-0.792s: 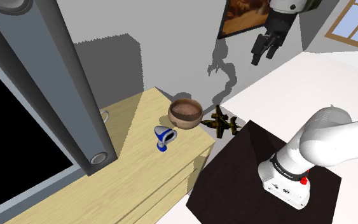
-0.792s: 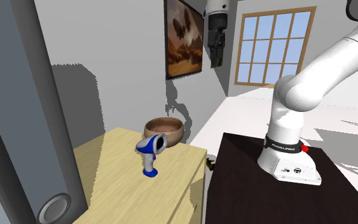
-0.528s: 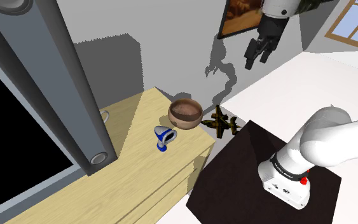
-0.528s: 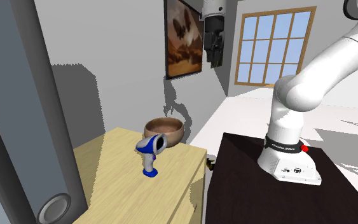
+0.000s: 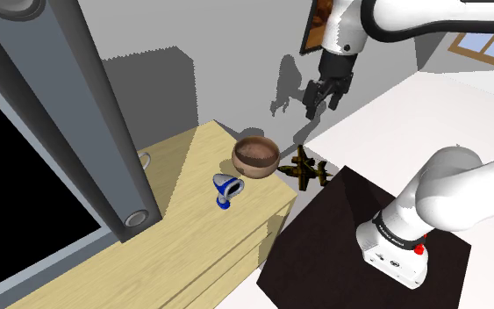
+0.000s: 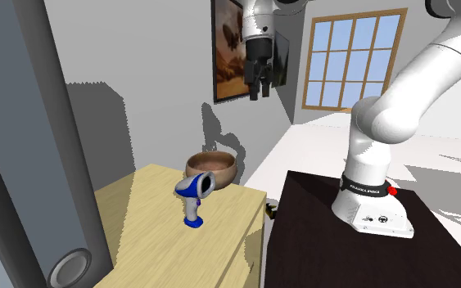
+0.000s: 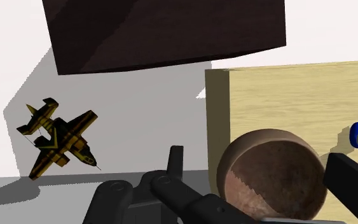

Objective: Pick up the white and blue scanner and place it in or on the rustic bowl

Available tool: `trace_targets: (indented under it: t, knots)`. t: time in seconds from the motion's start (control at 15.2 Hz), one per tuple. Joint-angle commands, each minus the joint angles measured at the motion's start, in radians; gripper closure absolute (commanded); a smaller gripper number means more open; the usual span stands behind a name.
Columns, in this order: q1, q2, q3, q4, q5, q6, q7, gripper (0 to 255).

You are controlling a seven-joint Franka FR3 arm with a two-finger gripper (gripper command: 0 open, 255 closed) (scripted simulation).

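The pale wooden tabletop (image 5: 192,219) is topped, near its far corner, by the brown rounded bowl (image 5: 255,156). The black two-finger hand (image 5: 320,101) is held high above it, fingers spread, nothing gripped. The white and blue pistol-shaped scanner (image 5: 226,189) is stood upright just beside the bowl. A yellow-and-black toy plane (image 5: 306,168) is laid on the floor.

Here's a lived-in home room: a framed picture (image 6: 228,57) and a paned window (image 6: 355,61) on the walls beyond the wooden worktop (image 6: 163,237), a tall speaker (image 6: 24,164) right beside it.
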State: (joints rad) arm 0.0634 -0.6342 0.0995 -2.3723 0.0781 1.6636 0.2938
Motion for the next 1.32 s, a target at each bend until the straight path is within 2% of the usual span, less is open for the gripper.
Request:
trace_targets:
  t: [0.0, 0.66, 1.25]
  knots:
    - [0.015, 0.047, 0.033, 0.005, 0.028, 0.038, 0.039, 0]
    - [0.075, 0.307, 0.178, 0.065, 0.116, 0.228, 0.209, 0]
    - [0.125, 0.605, 0.284, 0.219, 0.108, 0.369, 0.370, 0]
